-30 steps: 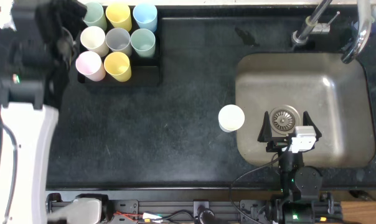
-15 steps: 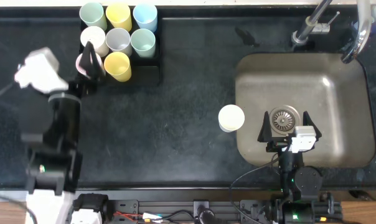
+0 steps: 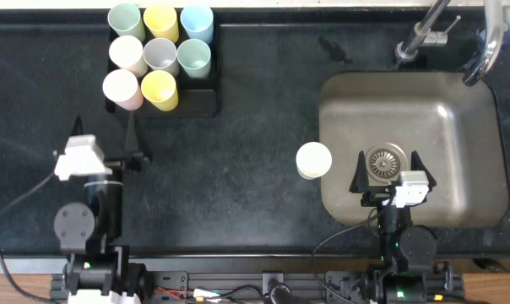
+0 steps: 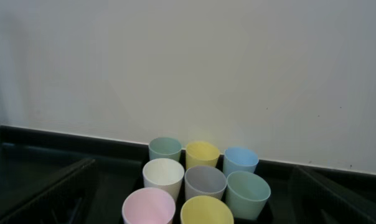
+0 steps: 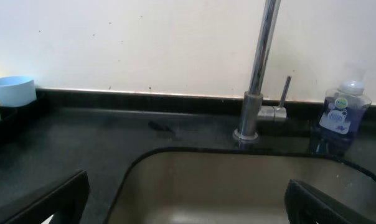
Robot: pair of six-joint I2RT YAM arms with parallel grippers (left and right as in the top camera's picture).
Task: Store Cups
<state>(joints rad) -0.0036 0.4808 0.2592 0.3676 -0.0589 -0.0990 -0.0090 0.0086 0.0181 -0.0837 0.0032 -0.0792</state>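
Toward the left end of the black counter (image 3: 238,169), the left gripper (image 3: 104,125) sits in front of the tray (image 3: 200,101), apart from it, with its jaws spread wide and nothing between them. Its wrist camera looks straight at the eight cups (image 4: 205,180) standing upright in that tray: green, yellow and blue along the back by the wall, cream, grey and teal in the middle, pink and a second yellow at the front. Farther right, one white cup (image 3: 313,160) stands alone on the counter, just beside the left rim of the sink (image 3: 458,110) and well apart from the tray. Next comes the right gripper (image 3: 387,166), over the sink basin near the drain (image 3: 385,159) — its jaws are wide apart too, and empty. Behind the sink stand the tap (image 5: 256,74) and, at the far right, a blue soap bottle (image 5: 340,115).
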